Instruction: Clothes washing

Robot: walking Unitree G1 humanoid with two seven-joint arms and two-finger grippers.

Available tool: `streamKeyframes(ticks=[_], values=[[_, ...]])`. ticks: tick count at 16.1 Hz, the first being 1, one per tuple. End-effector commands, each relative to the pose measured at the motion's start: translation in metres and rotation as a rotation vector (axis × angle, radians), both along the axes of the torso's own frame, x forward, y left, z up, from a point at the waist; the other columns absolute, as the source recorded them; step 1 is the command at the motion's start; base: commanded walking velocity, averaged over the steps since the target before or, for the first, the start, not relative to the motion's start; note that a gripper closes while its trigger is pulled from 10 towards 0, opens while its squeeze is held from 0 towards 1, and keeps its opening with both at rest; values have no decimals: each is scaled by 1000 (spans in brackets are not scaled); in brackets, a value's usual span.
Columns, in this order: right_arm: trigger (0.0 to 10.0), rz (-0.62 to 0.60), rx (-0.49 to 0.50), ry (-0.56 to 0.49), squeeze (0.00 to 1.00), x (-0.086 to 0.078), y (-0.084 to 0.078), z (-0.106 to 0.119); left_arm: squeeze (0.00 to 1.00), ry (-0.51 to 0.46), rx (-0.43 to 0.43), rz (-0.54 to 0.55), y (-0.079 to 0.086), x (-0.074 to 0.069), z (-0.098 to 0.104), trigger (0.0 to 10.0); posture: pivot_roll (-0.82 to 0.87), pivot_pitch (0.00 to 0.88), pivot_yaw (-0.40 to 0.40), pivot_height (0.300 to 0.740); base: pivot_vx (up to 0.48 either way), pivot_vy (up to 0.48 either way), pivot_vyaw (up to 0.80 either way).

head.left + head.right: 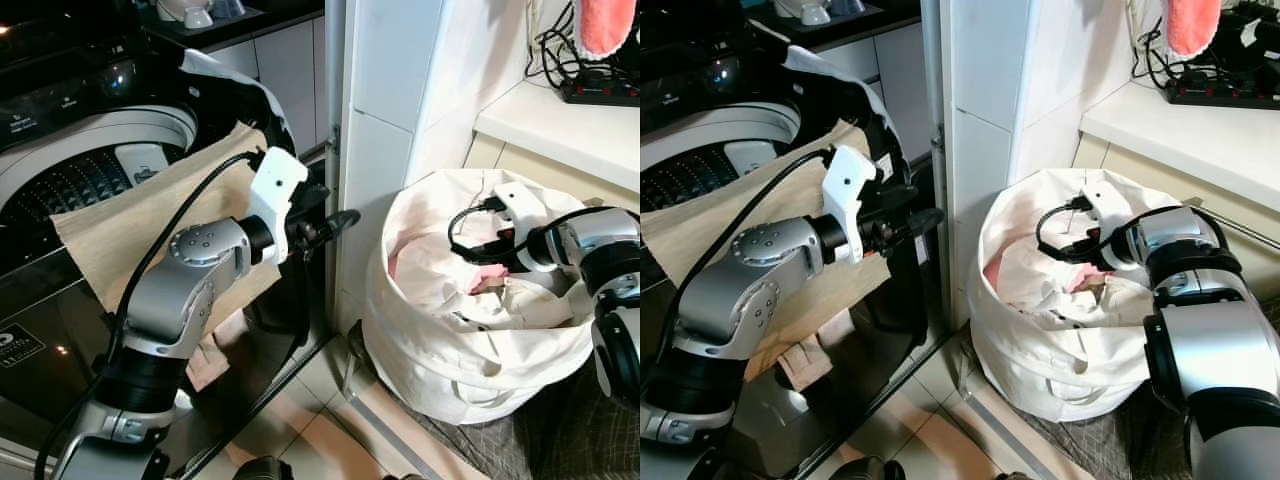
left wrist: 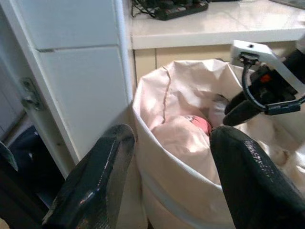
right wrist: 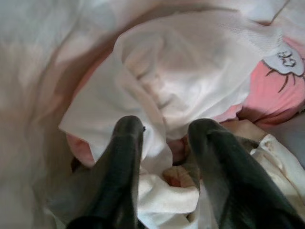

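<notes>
A white fabric laundry basket (image 1: pixel 470 345) stands on the floor by the white pillar, full of clothes. My right gripper (image 1: pixel 480 262) reaches down inside it. In the right wrist view its fingers (image 3: pixel 125 143) are open, tips just above a white garment (image 3: pixel 181 71), and a pink garment (image 3: pixel 279 90) lies beside. My left gripper (image 1: pixel 340 222) hovers open and empty between the top-loading washing machine (image 1: pixel 90 150) and the basket, pointing toward the basket. A beige cloth (image 1: pixel 140 225) is draped over the machine's rim, behind my left arm.
The white pillar (image 1: pixel 390 100) separates machine and basket. A counter (image 1: pixel 560 125) behind the basket carries a black power strip (image 1: pixel 600 92) with cables, and a pink cloth (image 1: pixel 605 25) hangs above. A dark checked fabric (image 1: pixel 520 440) lies under the basket on the tiled floor (image 1: pixel 310 425).
</notes>
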State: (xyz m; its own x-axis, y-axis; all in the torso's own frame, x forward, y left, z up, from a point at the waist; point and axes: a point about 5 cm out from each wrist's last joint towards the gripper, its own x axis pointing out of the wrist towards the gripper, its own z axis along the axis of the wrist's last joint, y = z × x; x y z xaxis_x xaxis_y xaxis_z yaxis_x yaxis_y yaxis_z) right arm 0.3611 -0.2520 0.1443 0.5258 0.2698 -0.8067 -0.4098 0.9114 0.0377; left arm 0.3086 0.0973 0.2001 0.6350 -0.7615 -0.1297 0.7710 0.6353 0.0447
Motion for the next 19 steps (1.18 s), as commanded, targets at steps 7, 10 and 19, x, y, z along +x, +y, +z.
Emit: streamKeyframes(ticks=[7,10,19], values=[[10000,110,-78,76,1000,-6,12,-22,0,153,59,-263,-8,-38,-18,10000,39,0,45,740,0,0,0],[10000,152,-99,122,1000,-12,17,-36,0,167,73,-273,-8,-42,-20,10000,48,0,36,740,0,0,0],[0,117,-240,100,0,-23,18,-69,0,166,88,-253,-6,-42,-18,10000,59,0,35,740,0,0,0]])
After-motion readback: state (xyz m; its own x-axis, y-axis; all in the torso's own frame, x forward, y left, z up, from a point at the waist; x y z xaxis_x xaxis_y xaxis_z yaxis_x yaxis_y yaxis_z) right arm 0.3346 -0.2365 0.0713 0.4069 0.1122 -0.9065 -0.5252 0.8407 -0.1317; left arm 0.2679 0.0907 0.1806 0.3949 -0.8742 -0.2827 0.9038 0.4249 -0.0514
